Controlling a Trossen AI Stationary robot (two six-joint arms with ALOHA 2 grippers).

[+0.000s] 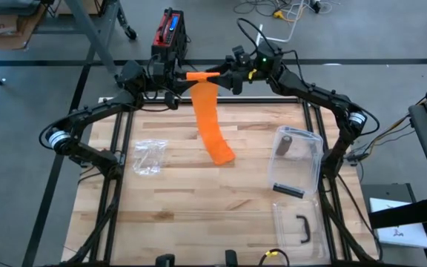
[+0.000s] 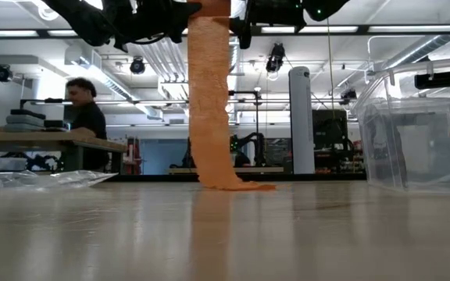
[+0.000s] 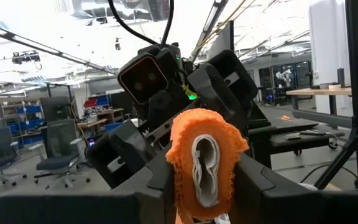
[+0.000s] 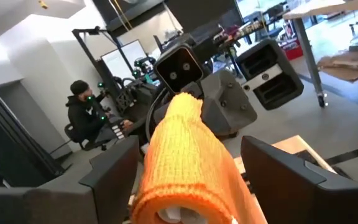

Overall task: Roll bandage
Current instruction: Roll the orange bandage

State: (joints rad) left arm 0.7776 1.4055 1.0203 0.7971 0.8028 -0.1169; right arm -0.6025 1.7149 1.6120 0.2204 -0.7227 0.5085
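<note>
Wooden table [image 1: 184,200] below: the left gripper [image 1: 175,77] pinches the bandage [image 1: 212,122] roll at twelve o'clock, tail trailing to centre; the right gripper [image 1: 227,74] stands open around it. Keep tension while turning.

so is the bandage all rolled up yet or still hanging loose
Partly rolled: a roll sits between the left gripper and right gripper, but the bandage hangs down, its end on the table.
</note>
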